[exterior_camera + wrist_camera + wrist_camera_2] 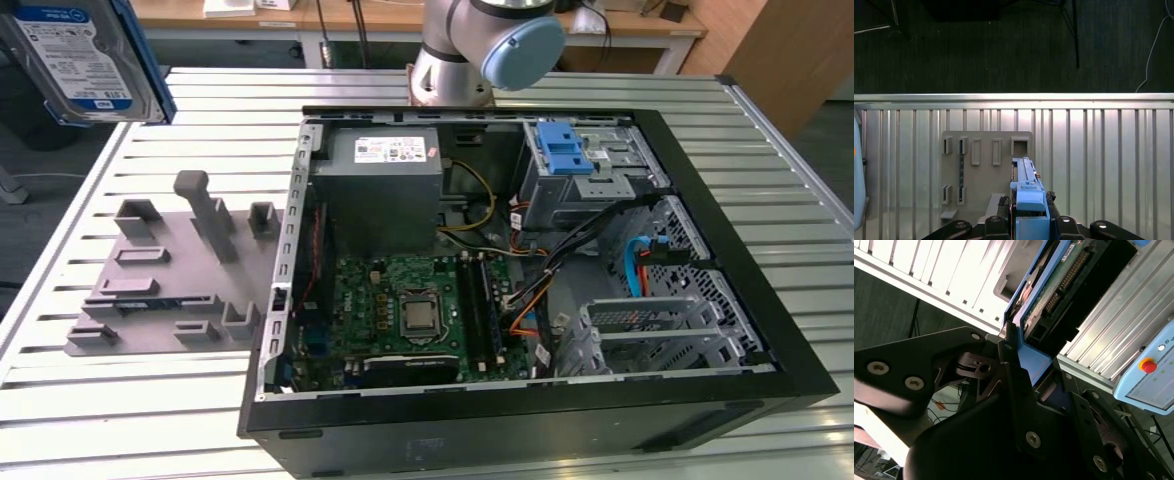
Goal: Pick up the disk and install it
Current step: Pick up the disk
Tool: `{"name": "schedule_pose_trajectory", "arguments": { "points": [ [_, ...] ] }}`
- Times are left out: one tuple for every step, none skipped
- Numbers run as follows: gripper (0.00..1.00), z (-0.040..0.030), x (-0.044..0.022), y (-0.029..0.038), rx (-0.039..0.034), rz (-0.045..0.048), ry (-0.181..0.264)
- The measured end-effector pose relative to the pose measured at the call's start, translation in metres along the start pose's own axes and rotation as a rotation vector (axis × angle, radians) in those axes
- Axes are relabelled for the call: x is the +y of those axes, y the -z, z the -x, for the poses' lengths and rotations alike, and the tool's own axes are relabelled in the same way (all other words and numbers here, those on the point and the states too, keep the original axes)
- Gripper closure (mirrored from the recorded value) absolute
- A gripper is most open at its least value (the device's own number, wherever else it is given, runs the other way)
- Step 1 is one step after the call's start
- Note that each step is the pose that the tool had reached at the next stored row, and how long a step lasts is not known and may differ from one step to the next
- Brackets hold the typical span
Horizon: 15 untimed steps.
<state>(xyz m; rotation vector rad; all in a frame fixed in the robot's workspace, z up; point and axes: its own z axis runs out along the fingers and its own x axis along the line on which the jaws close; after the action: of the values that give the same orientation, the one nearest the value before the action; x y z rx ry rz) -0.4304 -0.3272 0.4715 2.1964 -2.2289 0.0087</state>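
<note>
The disk, a silver hard drive with a blue-and-white label and a blue carrier frame, hangs high in the air at the exterior view's upper left, above the slatted table's corner. In the first wrist view the disk shows edge-on, and my gripper is shut on its blue frame from both sides. The second wrist view shows the black fingers clamped on the blue carrier of the disk, circuit-board side showing. The open computer case lies to the exterior view's right of the disk.
A grey slotted fixture plate lies on the table beside the case, below the held disk. Inside the case a drive cage with a blue ribbed latch stands at the back right. A pendant with a red button lies nearby.
</note>
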Motion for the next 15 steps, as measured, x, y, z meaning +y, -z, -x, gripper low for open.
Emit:
{"name": "schedule_pose_trajectory", "arguments": {
  "points": [
    [0.64, 0.0, 0.0, 0.0, 0.0, -0.0001, 0.0],
    [0.64, 0.0, 0.0, 0.0, -0.0001, -0.0001, 0.0],
    [0.64, 0.0, 0.0, 0.0, -0.0001, 0.0, 0.0],
    [0.64, 0.0, 0.0, 0.0001, -0.0001, 0.0001, 0.0],
    [0.64, 0.0, 0.0, 0.0001, -0.0001, 0.0001, 0.0],
    [0.64, 0.0, 0.0, 0.0001, -0.0001, 0.0001, 0.0],
    [0.64, 0.0, -0.0001, 0.0002, 0.0, 0.0002, 0.0],
    [0.64, 0.0, -0.0004, 0.0002, 0.0, 0.0003, 0.0],
    [0.64, 0.0, -0.0008, 0.0002, 0.0, 0.0003, 0.0],
    [0.64, 0.0, -0.0011, 0.0001, -0.0001, 0.0001, 0.0],
    [0.64, 0.0, -0.0015, 0.0001, -0.0001, 0.0001, 0.0],
    [0.64, 0.0, -0.002, 0.0001, -0.0001, 0.0001, 0.0],
    [0.64, 0.0, -0.0024, 0.0001, -0.0001, 0.0001, 0.0],
    [0.64, 0.0, -0.0028, 0.0001, -0.0001, 0.0, 0.0],
    [0.64, 0.0, -0.0033, 0.0001, -0.0001, 0.0001, 0.0]
  ]
}}
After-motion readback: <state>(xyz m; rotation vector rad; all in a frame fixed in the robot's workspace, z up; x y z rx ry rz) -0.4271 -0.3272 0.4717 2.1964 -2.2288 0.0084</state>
